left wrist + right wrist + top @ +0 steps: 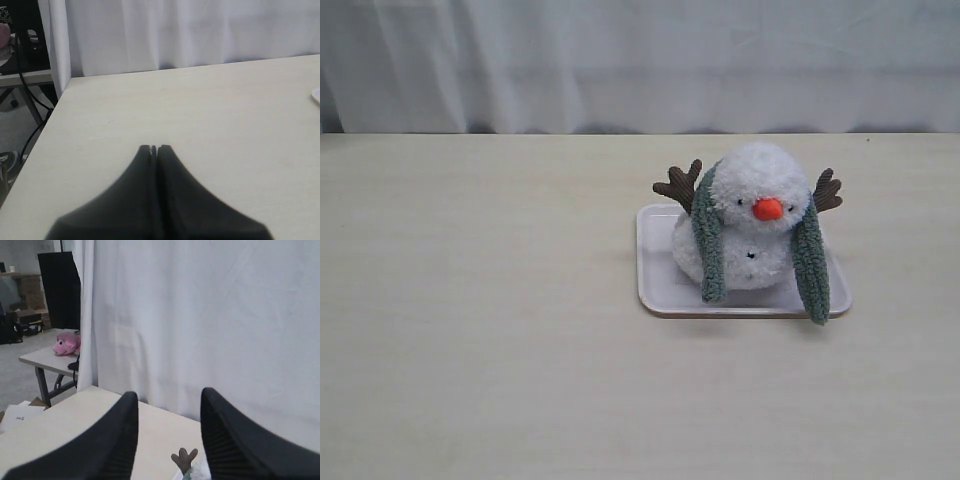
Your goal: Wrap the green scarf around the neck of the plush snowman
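Grey-green and fuzzy, the green scarf [708, 245] lies draped behind the plush snowman [760, 185]. Its two ends hang down the front on either side of the orange nose, and the toy sits on a white tray [655, 290] on the pale counter [480, 330]. Neither arm shows in the wide view. The left end effector [154, 148] hangs over the counter away from the toy, jaws pressed together, while the right end effector [169, 392] is held high, jaws apart, with a brown twig arm [184, 459] just below. Crossing the ends looks yet to be done. A clean job would mean pinching one end near its tip and leading it gently across the snowman's neck [738, 228], without dragging the light toy off the tray.
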